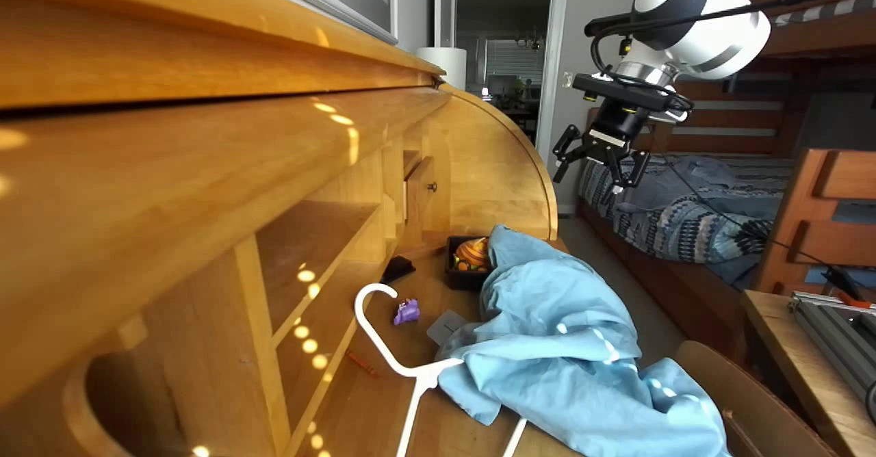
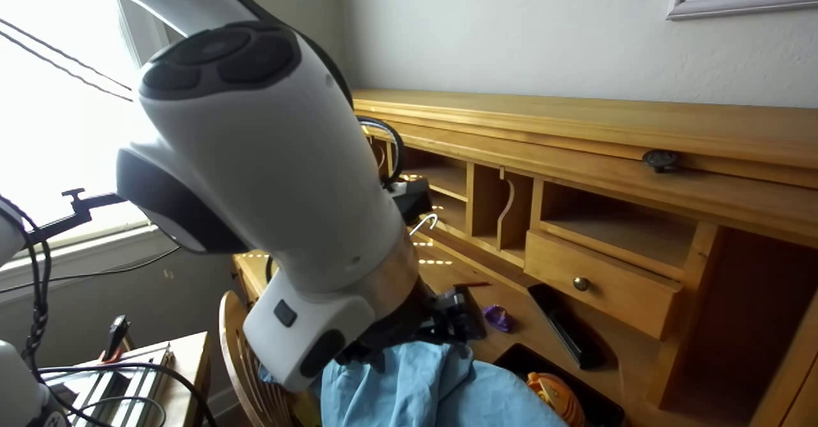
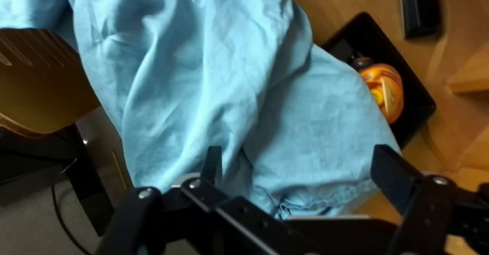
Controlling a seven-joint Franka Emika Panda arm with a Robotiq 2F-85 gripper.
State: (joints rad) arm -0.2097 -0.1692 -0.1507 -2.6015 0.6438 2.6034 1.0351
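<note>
In an exterior view, see a counter [image 1: 369,402] with a blue cloth [image 1: 561,354] on it. From the cloth, find a white hanger [image 1: 426,373] at 9 o'clock, black box [image 1: 465,280] at 10, empty fingers [image 1: 638,169] spread wide at 12, and purple thing [image 1: 407,311] between 9 and 10.

Light-blue cloth garment [image 1: 561,327] on a yellow-brown wooden desk [image 1: 431,286]; white plastic hanger [image 1: 426,374] partly beneath it; black rectangular tray [image 1: 467,280] beside it, holding an orange rounded ornament [image 1: 472,253].
</note>
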